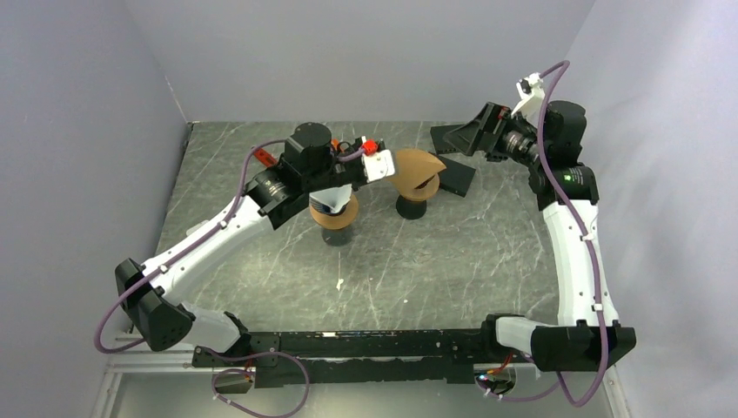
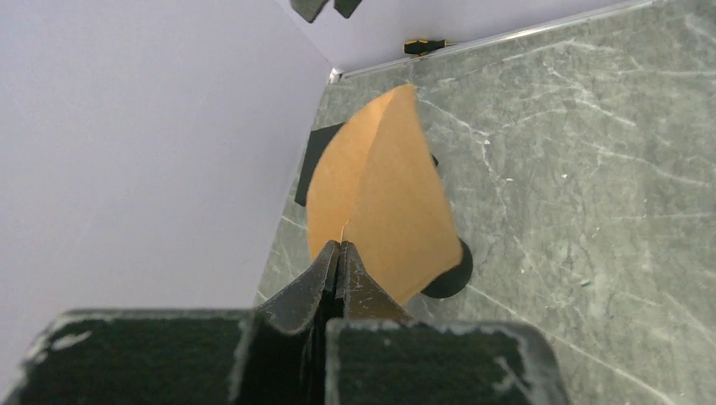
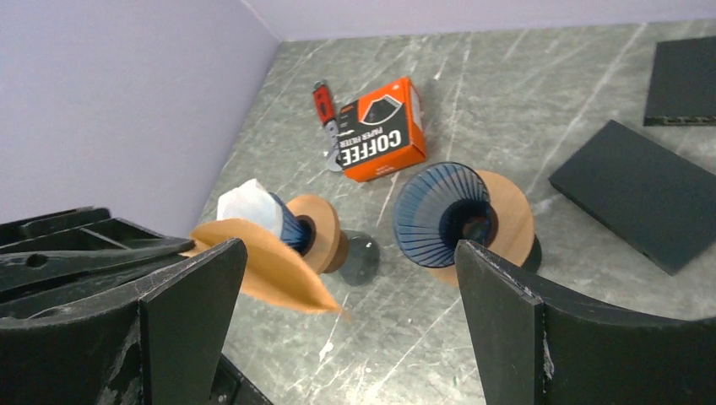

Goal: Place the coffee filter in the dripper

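Observation:
A brown paper coffee filter hangs in the air, pinched at its edge by my shut left gripper. In the left wrist view the jaws meet on the filter, with a dark round base under it. The empty blue ribbed dripper with its wooden collar stands on that base, below the filter. My right gripper is open at the back right, nothing between its fingers. The filter shows apart from the blue cone.
A second dripper holding a white filter stands under my left arm. An orange coffee filter box and a red tool lie beyond. Black flat pads lie beside the dripper. Walls close the left, back and right.

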You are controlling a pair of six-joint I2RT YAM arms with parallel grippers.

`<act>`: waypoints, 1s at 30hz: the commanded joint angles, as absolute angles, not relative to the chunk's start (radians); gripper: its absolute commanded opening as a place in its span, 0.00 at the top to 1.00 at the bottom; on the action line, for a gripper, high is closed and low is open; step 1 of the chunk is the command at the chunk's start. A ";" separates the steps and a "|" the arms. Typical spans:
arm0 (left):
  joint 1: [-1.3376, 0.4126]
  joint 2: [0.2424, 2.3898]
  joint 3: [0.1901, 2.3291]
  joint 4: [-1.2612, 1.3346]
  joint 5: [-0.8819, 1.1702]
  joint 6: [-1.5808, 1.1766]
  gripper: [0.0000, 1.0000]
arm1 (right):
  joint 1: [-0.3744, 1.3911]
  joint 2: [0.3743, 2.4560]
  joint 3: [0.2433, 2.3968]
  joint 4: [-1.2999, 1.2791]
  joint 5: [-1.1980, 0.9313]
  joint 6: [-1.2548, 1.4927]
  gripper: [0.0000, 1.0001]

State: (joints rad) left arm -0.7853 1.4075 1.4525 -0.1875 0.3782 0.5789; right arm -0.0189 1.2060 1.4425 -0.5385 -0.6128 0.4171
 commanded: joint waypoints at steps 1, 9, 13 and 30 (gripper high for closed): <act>-0.798 1.352 1.417 -0.120 0.416 0.701 1.00 | -0.008 1.196 1.500 -0.488 -0.745 0.364 0.01; -0.798 1.317 1.376 -0.106 0.459 0.750 1.00 | 0.180 1.294 1.642 -0.696 -0.680 0.177 0.06; -0.798 1.296 1.337 -0.099 0.493 0.787 1.00 | 0.190 1.332 1.660 -0.720 -0.757 0.147 0.12; -0.797 1.265 1.296 -0.116 0.626 0.846 1.00 | 0.228 1.348 1.648 -0.872 -0.863 0.010 0.25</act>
State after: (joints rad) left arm -0.7937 1.2873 1.2964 -0.1390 0.5827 0.8272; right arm 0.2241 1.3853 1.6535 -0.8585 -0.8078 0.0555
